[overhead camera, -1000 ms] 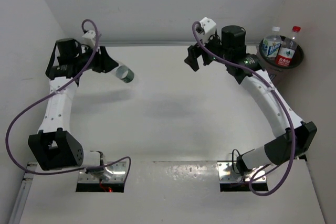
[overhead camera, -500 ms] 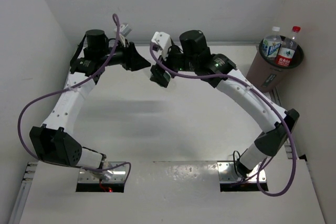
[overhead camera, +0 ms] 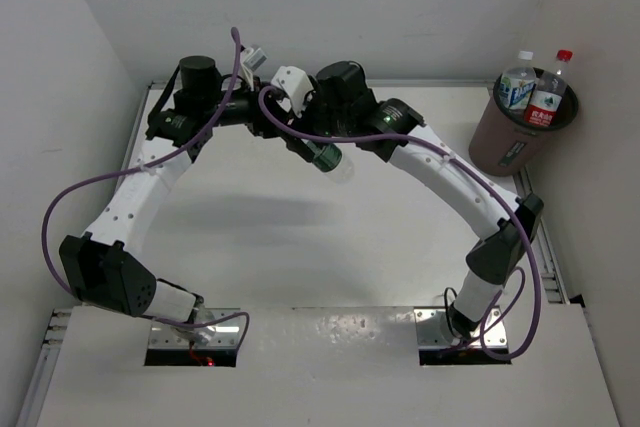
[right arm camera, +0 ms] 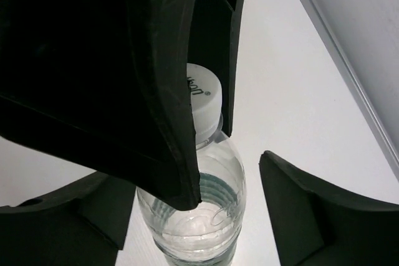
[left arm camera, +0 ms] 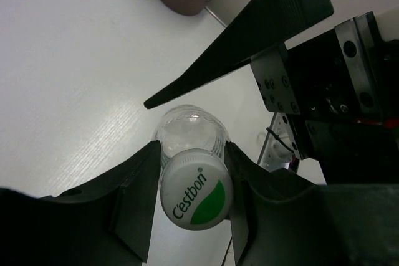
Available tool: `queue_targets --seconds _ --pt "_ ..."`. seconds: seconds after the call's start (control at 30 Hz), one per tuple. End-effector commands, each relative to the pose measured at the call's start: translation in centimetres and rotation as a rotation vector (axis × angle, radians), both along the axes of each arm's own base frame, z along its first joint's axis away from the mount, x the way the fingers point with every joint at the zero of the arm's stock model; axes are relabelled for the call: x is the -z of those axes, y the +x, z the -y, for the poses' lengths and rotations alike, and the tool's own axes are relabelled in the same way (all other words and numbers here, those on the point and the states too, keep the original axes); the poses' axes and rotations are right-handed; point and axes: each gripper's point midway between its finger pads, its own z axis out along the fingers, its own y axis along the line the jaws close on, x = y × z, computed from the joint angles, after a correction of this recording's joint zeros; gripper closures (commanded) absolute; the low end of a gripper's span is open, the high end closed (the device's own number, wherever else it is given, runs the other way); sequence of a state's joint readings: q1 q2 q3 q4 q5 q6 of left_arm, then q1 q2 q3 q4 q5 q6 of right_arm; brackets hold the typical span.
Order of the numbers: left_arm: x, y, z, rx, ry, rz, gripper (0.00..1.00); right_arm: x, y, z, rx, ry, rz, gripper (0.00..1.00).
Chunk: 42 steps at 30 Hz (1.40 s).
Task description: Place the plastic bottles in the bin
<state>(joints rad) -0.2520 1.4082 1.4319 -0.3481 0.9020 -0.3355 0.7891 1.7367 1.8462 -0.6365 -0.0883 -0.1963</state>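
Left hand (left arm camera: 192,157) clamped on the cap end of a clear bottle (left arm camera: 194,196) with a white-and-green cap. It's well left of the bin (overhead camera: 505,142), above the desk (overhead camera: 300,247). Right hand (right arm camera: 193,210) straddles the bottle's body, jaws apart, gap visible on one side. Two more bottles (overhead camera: 517,87) stand upright in the bin.

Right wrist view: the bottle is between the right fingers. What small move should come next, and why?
Probably close the right gripper on the body of the clear bottle. Its jaws straddle the body with a gap showing on one side, while the left gripper pinches the bottle at its white cap. The left should not let go before the right has a grip.
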Motion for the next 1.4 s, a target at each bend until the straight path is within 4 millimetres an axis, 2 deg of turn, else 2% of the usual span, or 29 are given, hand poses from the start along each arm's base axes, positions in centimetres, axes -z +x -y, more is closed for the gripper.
queue_targets --seconds 0.0,0.03,0.1,0.17,0.2,0.3,0.33,0.37,0.47,0.5,0.57,0.6,0.7,0.77,0.87,0.9,0.93,0.97,1.0,1.03,1.07,1.1,1.13,1.17,1.2,1.23,1.3,1.33,1.37 --pt "-3.3 -0.5 0.6 0.035 -0.045 0.087 0.87 -1.4 0.4 0.3 0.029 0.014 0.044 0.27" --pt "-3.3 -0.5 0.6 0.035 -0.045 0.087 0.87 -1.2 0.3 0.3 0.028 0.013 0.043 0.29" --pt "-3.3 -0.5 0.6 0.035 -0.045 0.087 0.87 -1.4 0.3 0.4 0.026 0.016 0.048 0.45" --pt "-3.3 -0.4 0.3 0.024 -0.049 0.078 0.81 -1.2 0.3 0.4 0.022 0.009 0.051 0.62" --pt "-3.4 -0.3 0.4 0.024 -0.051 0.086 0.78 -1.0 0.3 0.4 0.022 0.002 0.045 0.67" --pt "-3.6 0.1 -0.4 -0.011 -0.058 0.08 0.44 -0.6 0.1 0.8 0.019 -0.009 0.039 0.85" --pt "-3.5 0.5 -0.6 -0.032 -0.053 0.082 0.18 -0.2 -0.1 0.9 0.018 -0.018 0.033 0.88" --pt "-4.0 1.4 -1.7 -0.095 -0.055 0.095 0.03 -0.4 -0.1 1.4 0.029 -0.02 0.042 0.93" --pt "-5.4 2.6 -3.6 -0.186 -0.069 0.137 0.0 -0.7 0.3 2.5 0.058 -0.024 0.061 0.98" --pt "-5.8 3.8 -5.1 -0.252 -0.067 0.162 0.0 -1.0 0.8 3.5 0.087 -0.018 0.064 1.0" --pt "-7.3 4.5 -6.9 -0.321 -0.08 0.216 0.0 -1.8 1.0 4.5 0.113 -0.004 0.072 1.0" --pt "-7.8 5.3 -8.7 -0.368 -0.087 0.235 0.0 -1.8 1.5 5.7 0.141 -0.006 0.073 1.0" --pt "-9.5 6.5 -11.4 -0.446 -0.107 0.293 0.0 -3.9 2.8 7.9 0.21 0.019 0.129 1.0" --pt "-9.1 6.9 -12.0 -0.455 -0.103 0.283 0.0 -5.7 4.9 10.2 0.302 0.038 0.189 1.0" --pt "-7.4 7.6 -12.2 -0.441 -0.102 0.235 0.0 -10.7 9.4 15.9 0.582 0.081 0.378 1.0" --pt "-6.9 7.8 -12.1 -0.433 -0.101 0.223 0.0 -11.6 10.1 17.0 0.638 0.09 0.409 1.0" --pt "-6.9 7.8 -12.1 -0.433 -0.101 0.223 0.0 -13.1 11.9 19.8 0.732 0.115 0.47 1.0" --pt "-6.5 8.3 -12.1 -0.433 -0.101 0.218 0.0 -15.5 12.6 21.1 0.791 0.171 0.551 1.0" --pt "-6.0 8.6 -12.0 -0.425 -0.099 0.202 0.0 -15.8 13.5 24.9 0.941 0.155 0.587 1.0" --pt "-5.6 8.8 -11.7 -0.416 -0.099 0.193 0.0 -17.1 14.4 27.4 1.011 0.193 0.619 1.0" --pt "-5.7 9.0 -11.6 -0.407 -0.1 0.193 0.0 -18.8 14.3 28.9 1.058 0.231 0.638 1.0" --pt "-6.2 8.8 -11.2 -0.397 -0.103 0.205 0.0 -18.4 15.5 31.7 1.142 0.292 0.609 1.0" --pt "-5.9 9.1 -11.2 -0.397 -0.101 0.196 0.0 -20.9 14.9 34.5 1.183 0.327 0.632 1.0" --pt "-5.9 9.0 -10.8 -0.388 -0.102 0.195 0.0 -21.1 15.1 37.0 1.225 0.335 0.633 1.0" --pt "-5.9 9.0 -10.8 -0.388 -0.102 0.195 0.0 -21.4 15.3 37.4 1.218 0.368 0.626 1.0" --pt "-5.9 8.9 -10.4 -0.379 -0.103 0.195 0.0 -22.1 15.0 40.2 1.254 0.37 0.644 1.0" --pt "-5.9 9.0 -10.6 -0.387 -0.096 0.204 0.0 -22.7 14.3 41.6 1.264 0.423 0.643 1.0" --pt "-5.3 8.9 -10.2 -0.378 -0.094 0.19 0.0 -21.7 14.3 44.0 1.273 0.408 0.626 1.0" --pt "-5.3 8.9 -10.2 -0.378 -0.094 0.19 0.0 -21.5 14.1 44.6 1.282 0.416 0.621 1.0"
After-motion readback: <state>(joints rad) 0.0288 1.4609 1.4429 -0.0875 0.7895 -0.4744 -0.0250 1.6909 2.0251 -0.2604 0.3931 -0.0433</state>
